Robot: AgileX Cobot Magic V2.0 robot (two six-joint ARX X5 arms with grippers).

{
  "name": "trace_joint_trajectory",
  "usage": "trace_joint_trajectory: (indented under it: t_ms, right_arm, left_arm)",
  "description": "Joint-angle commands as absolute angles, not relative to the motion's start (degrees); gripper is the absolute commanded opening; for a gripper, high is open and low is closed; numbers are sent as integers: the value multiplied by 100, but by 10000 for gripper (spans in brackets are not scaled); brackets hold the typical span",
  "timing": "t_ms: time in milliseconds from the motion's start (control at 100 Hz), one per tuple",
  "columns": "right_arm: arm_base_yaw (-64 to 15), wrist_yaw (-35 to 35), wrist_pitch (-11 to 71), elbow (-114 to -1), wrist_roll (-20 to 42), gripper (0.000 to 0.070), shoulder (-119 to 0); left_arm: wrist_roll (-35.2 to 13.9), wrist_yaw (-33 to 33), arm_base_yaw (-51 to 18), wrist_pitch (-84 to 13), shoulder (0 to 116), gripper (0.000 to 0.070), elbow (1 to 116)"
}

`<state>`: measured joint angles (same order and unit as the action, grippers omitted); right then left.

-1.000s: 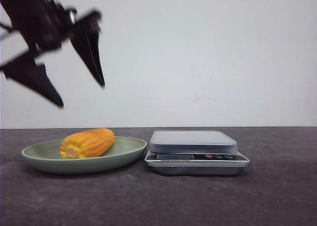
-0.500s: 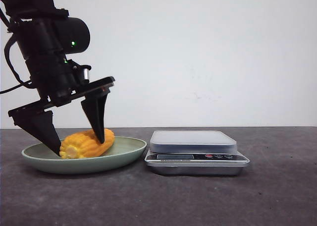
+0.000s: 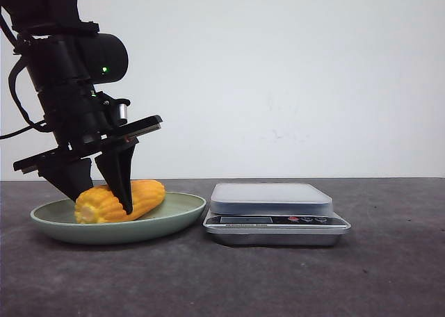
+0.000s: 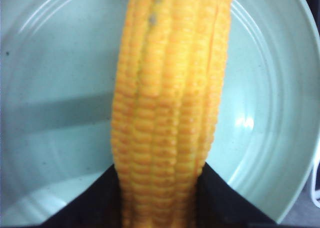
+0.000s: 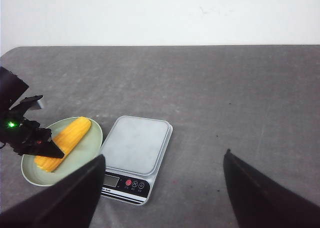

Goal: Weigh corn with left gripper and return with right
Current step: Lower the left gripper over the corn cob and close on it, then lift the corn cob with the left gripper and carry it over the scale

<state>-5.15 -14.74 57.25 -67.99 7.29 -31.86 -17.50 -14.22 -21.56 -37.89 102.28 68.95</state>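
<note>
The short, fat orange-yellow corn cob (image 3: 119, 200) lies on its side in the shallow pale green plate (image 3: 177, 216), at the left of the dark grey table (image 3: 389, 275). The flat silver kitchen scale (image 3: 275, 213) sits just beside the plate, on its right.

The black left gripper (image 3: 97, 188) is down over the corn. One wedge finger is in front of the cob and one is behind it. In the left wrist view, the two black fingers (image 4: 85, 208) press on both sides of the cob, so the gripper looks clamped on the corn. The corn seems to rest on the plate, not lifted yet.

The black right gripper (image 5: 162, 193) hangs high above the table, well apart from everything, with its fingers wide apart and nothing in them.

The corn looks hard and stiff, so it probably will not bend or squash. It looks light. It is round and bumpy, so it could roll or slip. The best place to hold it is across the fat middle. The grip seems to sit nearer the pale cut end, so the far end may dip when it goes up.
</note>
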Motion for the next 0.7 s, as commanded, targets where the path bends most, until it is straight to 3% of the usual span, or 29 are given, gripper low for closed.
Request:
trace_joint_trajectory:
  t_ms: [0,330,690]
  right_arm:
    - [-510,-1452,5710,-6879,663,457,-3212]
    - [-510,-1326,5706,-6879,661,457,-3212]
    - [-510,-1321,5618,-6879,661,457,-3214]
  left_arm:
    - [-1671,-1678,-2189,-3791,10328,10,6991]
    - [-1673,-2316,-2226,-3879,9977,10,7502]
    - [-1673,-2473,-2510,-4265,9865,10,9067]
